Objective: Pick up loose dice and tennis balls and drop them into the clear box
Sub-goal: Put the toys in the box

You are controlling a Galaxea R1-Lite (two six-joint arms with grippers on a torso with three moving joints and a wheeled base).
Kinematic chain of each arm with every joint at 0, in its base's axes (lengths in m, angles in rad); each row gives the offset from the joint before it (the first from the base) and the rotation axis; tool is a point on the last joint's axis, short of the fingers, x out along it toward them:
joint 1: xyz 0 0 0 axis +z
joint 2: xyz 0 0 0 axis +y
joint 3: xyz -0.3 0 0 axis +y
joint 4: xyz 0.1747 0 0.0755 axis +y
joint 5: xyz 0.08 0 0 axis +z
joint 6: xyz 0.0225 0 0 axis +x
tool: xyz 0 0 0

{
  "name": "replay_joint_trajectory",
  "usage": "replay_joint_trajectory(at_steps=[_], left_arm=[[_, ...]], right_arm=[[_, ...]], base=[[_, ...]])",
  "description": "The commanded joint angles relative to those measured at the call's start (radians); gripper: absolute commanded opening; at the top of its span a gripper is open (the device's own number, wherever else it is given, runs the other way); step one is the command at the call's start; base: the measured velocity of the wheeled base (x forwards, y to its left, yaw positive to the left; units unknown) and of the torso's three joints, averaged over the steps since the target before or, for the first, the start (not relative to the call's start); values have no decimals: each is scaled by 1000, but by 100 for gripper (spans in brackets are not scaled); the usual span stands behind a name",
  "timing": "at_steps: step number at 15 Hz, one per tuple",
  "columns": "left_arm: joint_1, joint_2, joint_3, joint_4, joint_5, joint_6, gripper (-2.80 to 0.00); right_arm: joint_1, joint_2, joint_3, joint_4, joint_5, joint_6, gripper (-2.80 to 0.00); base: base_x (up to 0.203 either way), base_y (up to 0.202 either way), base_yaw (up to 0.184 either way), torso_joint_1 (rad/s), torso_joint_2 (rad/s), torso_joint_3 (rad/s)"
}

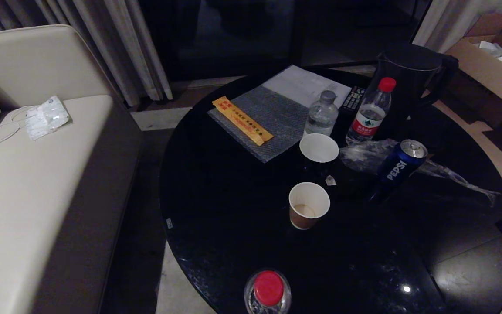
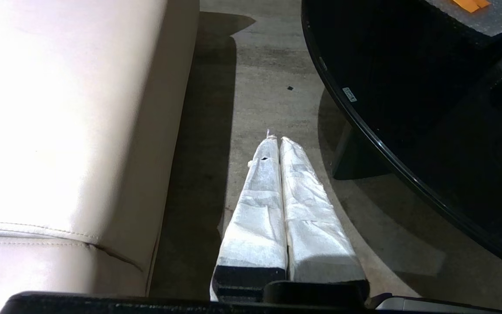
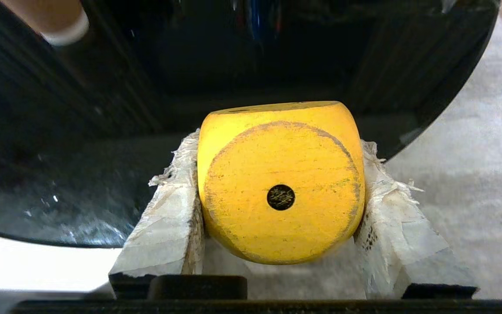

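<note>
While a single dark pip faces the wrist camera, the yellow die (image 3: 281,183) sits clamped between the tape-wrapped fingers (image 3: 168,218) of the right gripper (image 3: 279,144), held beside the edge of the round black table (image 3: 103,152). Pressed together and empty, the left gripper (image 2: 276,138) hangs over the floor (image 2: 268,69) between the cream sofa (image 2: 68,109) and that table.

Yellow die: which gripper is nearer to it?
Right. The right gripper clamps the yellow die between its fingers, beside the black table. The left gripper hangs shut over the floor, no die near.
</note>
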Motion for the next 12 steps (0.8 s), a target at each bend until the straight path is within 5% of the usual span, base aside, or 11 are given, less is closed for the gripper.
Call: replay_joint_trajectory(at_steps=[1,12], left_arm=[[0,0,2,0,1,-1,-280],[0,2,2,1,-1,4,-280]], right_arm=[[3,-32,0,4,1,15,-280],[3,-32,0,4,-1,25,-280]], base=[[0,0,0,0,0,0],[0,0,0,0,0,0]])
